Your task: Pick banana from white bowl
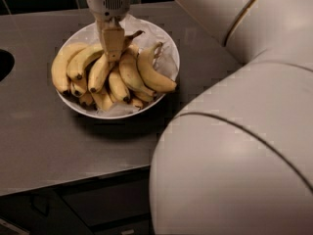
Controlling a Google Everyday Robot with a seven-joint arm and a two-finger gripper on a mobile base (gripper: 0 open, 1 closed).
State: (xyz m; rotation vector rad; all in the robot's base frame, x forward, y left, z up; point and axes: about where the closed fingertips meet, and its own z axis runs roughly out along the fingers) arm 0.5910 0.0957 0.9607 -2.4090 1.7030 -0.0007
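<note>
Near the counter's (39,131) far edge, the gripper (112,45) hangs in the white bowl's (78,107) bunch beside the banana (129,72) — placed to pinch it, though I cannot tell its grip.

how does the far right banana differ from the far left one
The right banana is slimmer and gently curved; the left banana is thicker and arches strongly. The right one lies by the right rim, the left by the left rim. Both are yellow, in the bowl; the gripper hangs between them.
</note>
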